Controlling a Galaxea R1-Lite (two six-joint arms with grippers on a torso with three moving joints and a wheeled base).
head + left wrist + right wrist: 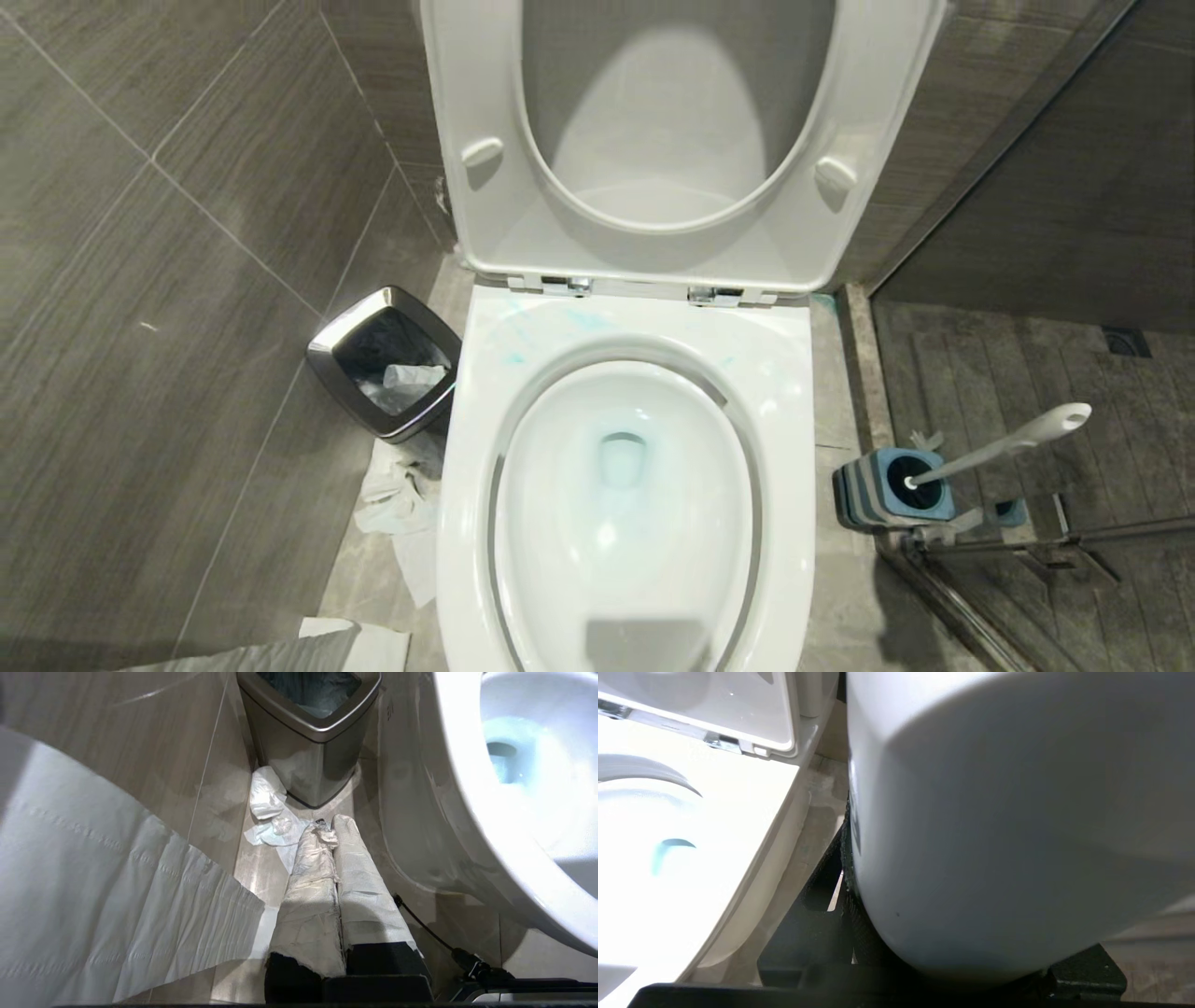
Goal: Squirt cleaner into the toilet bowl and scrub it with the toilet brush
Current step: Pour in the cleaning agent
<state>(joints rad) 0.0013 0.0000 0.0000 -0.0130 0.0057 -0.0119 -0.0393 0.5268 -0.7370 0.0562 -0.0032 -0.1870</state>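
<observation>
Right gripper (859, 891) clamped on a large white container (1017, 812), just beside toilet bowl (775, 392). Left gripper (334, 833) fingers pressed together, empty, low by bin (313, 737) and crumpled paper (268, 807). Cleaner (583, 322): turquoise streaks on rear rim, tint in basin. Toilet brush (1008, 443) stands tilted in its blue holder (887, 490), right of bowl.

Bathroom, white toilet bowl (625, 523) with seat and lid (672, 140) raised, grey tiled walls (168, 215) and floor, chrome-rimmed bin (385, 361) beside it, toilet brush (1004, 446) in blue holder (887, 487), loose toilet paper (401, 509) on floor
</observation>
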